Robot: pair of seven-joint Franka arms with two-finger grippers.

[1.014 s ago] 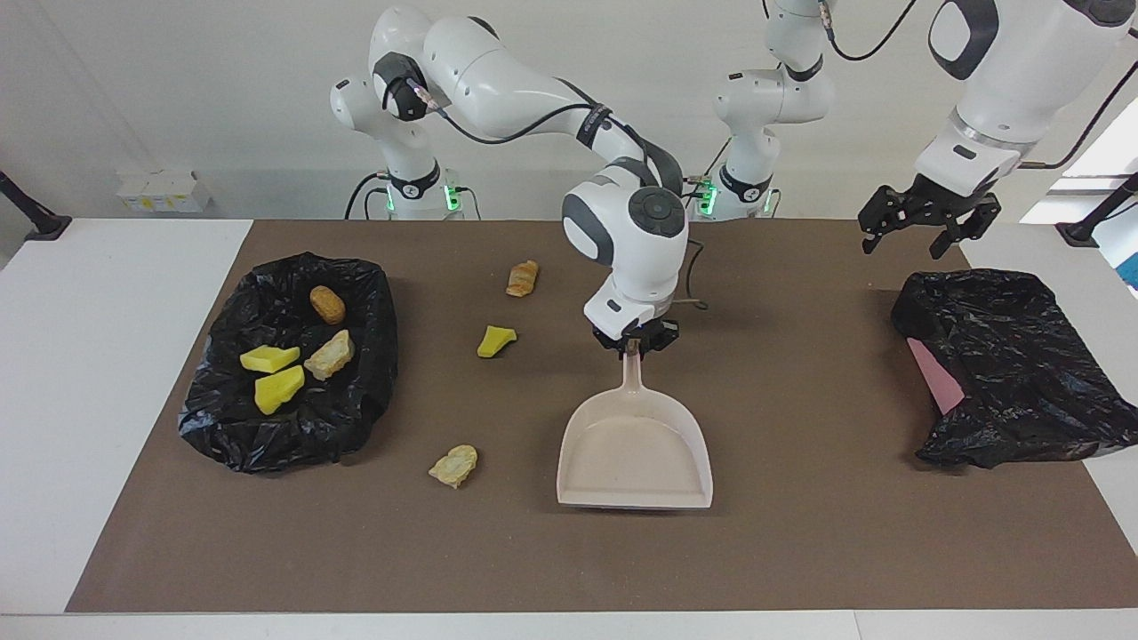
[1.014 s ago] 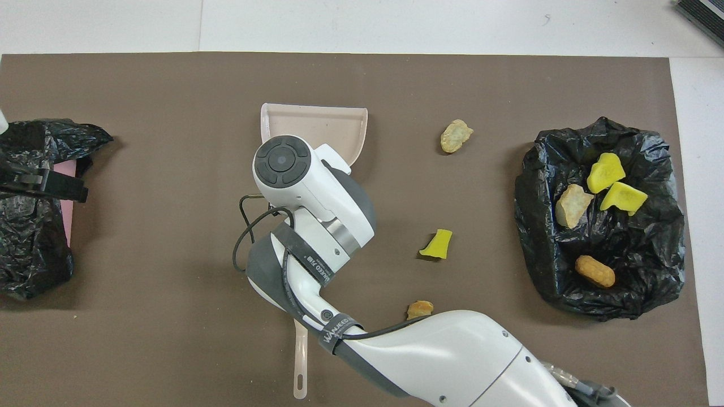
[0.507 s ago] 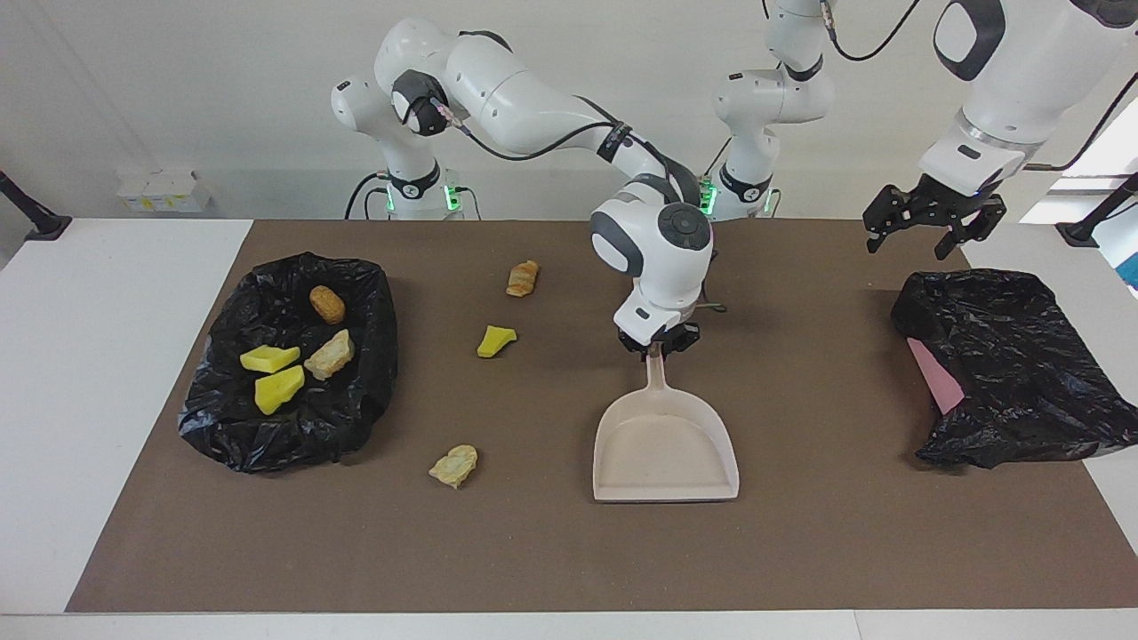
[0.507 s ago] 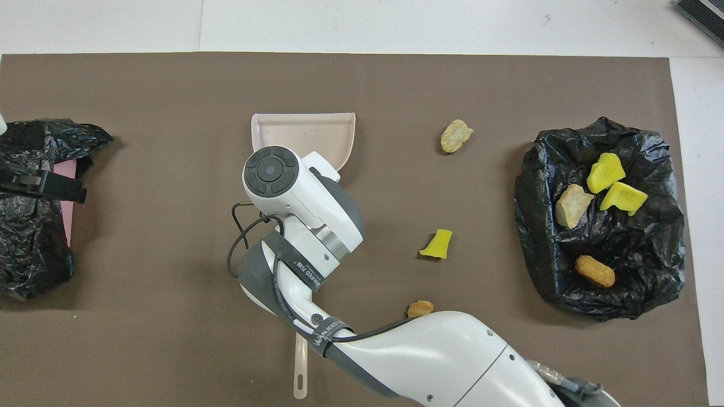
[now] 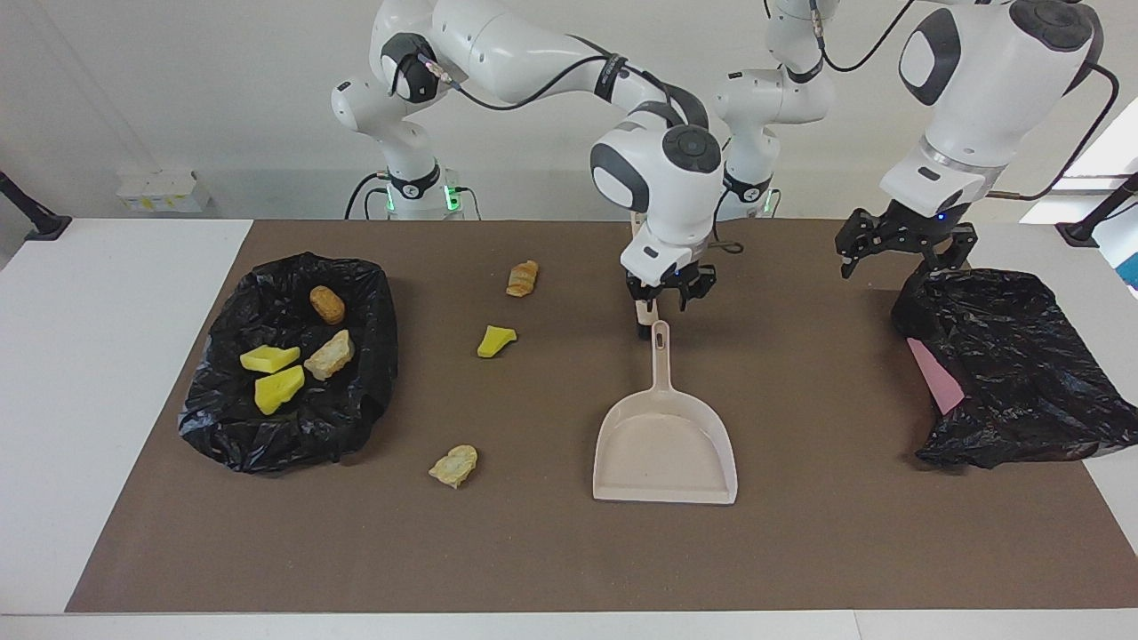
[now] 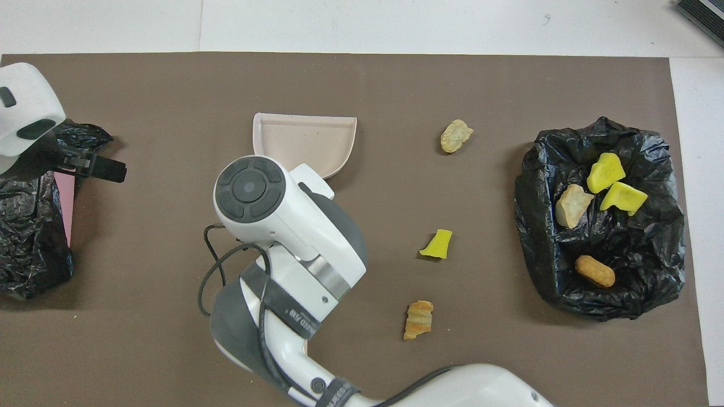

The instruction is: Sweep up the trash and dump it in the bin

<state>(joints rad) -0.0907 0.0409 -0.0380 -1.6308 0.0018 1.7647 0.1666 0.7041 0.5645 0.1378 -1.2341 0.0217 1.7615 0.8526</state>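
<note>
The beige dustpan (image 5: pixel 665 444) (image 6: pixel 305 144) lies flat on the brown mat, with its handle pointing toward the robots. My right gripper (image 5: pixel 662 300) hangs open just above the handle's tip and holds nothing. Three pieces of trash lie on the mat: a yellow chunk (image 5: pixel 495 340) (image 6: pixel 436 244), an orange-brown lump (image 5: pixel 523 278) (image 6: pixel 419 319) and a tan lump (image 5: pixel 454 465) (image 6: pixel 456 135). The bin (image 5: pixel 373 302) (image 6: pixel 650 282), lined with a black bag, sits at the right arm's end and holds several scraps. My left gripper (image 5: pixel 902 244) (image 6: pixel 90 164) is open and empty.
A crumpled black bag (image 5: pixel 1005 364) (image 6: pixel 28 249) with a pink sheet (image 5: pixel 933 378) showing under it lies at the left arm's end, below my left gripper. The mat (image 5: pixel 800 533) ends in white table on both sides.
My right gripper carried the dustpan toward the left arm's end, set it down, let go of the handle and rose. My left gripper moved a little toward the middle of the mat.
</note>
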